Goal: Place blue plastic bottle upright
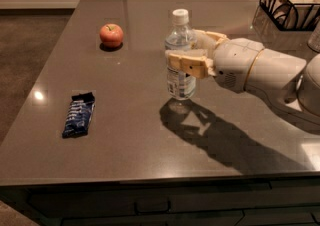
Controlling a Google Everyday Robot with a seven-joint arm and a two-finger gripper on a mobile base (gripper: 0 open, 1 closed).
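The hand [182, 49] is clamped round the middle of the blue plastic bottle [180, 82], held upright near the centre of the bench [125, 140], base at or just above the surface. It looks light, thin-walled and tippy; a gentle mid-body hold suits.

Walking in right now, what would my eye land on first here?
Most striking is the white robot arm reaching in from the right, its gripper closed around a blue plastic bottle held upright near the middle of the table. Next, a red apple sits at the far left, and a dark-blue snack packet lies flat near the left front edge.
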